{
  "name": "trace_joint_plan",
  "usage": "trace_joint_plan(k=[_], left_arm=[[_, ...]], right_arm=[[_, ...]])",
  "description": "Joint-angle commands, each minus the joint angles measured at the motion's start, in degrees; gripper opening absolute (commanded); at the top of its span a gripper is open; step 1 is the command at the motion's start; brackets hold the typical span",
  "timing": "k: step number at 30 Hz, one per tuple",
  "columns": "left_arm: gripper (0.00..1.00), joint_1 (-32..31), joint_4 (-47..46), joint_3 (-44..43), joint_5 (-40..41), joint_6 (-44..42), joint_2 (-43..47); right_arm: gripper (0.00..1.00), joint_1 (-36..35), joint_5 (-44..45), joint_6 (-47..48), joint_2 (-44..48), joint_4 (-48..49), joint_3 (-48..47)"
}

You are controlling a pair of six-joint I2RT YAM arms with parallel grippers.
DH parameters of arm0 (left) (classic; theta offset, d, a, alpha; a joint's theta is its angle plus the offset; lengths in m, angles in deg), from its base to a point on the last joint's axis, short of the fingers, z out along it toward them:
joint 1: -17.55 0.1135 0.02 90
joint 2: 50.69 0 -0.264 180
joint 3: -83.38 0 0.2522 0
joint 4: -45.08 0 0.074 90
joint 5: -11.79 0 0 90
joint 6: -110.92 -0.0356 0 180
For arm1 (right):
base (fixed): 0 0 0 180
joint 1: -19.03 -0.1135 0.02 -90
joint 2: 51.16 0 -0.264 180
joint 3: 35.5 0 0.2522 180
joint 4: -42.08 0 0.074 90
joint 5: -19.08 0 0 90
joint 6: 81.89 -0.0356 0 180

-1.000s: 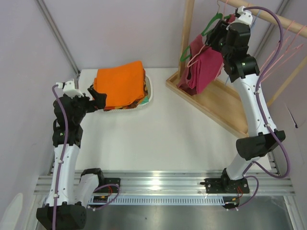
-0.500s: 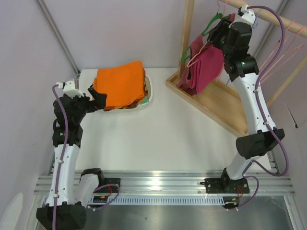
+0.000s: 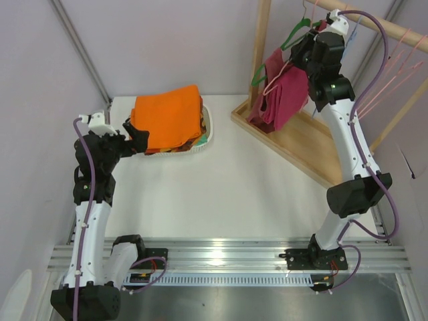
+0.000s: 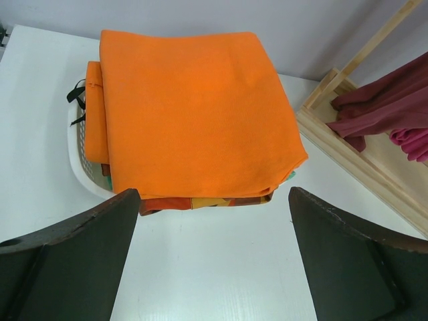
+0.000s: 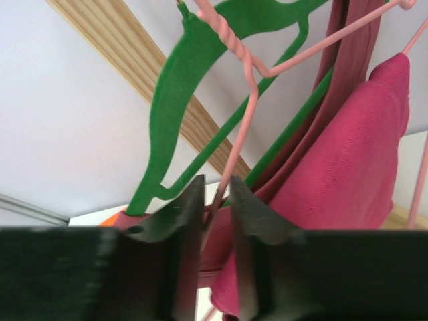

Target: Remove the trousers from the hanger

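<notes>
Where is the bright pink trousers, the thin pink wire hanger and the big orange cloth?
Bright magenta-pink trousers (image 5: 348,167): right wrist view, on the hanging fabric's middle.
Thin light-pink wire hanger (image 5: 251,87): right wrist view, on its neck below the twist.
Orange folded cloth (image 4: 194,107): left wrist view, on its top face.

The trousers (image 5: 348,174) were magenta, the hanger (image 5: 249,100) pale pink, its neighbour hanger (image 5: 175,114) green, the folded cloth (image 4: 194,107) plain orange.
</notes>
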Motion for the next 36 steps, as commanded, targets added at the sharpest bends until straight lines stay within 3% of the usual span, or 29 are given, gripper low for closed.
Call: trace_joint_plan(k=[1,6,12,22,36], left_arm=[[0.99,0.3,-1.5,-0.3,-1.6,-1.1,-0.2],[0.99,0.3,-1.3,-0.3,-1.7,-1.2,-0.3],[1.0,0.3,-1.4,-0.2,-2.5,-1.3,-0.3],[1.0,0.3,-1.8,-0.1,-3.2,-1.2,-0.9],[1.0,0.3,-2.7,0.3,-5.2,-1.0,-1.5]], right_arm=[[0.22,0.3,-0.5,-0.2,0.8,3.4,0.6],[0.0,0.4,-0.2,0.5,4.5,8.6,6.4],[0.0,0.4,-4.8,3.1,5.6,11.1,6.6],[0.0,-2.1,-8.5,6.2,7.4,9.7,-0.9],[0.0,-9.9,-0.6,13.3,13.4,6.0,-3.1]])
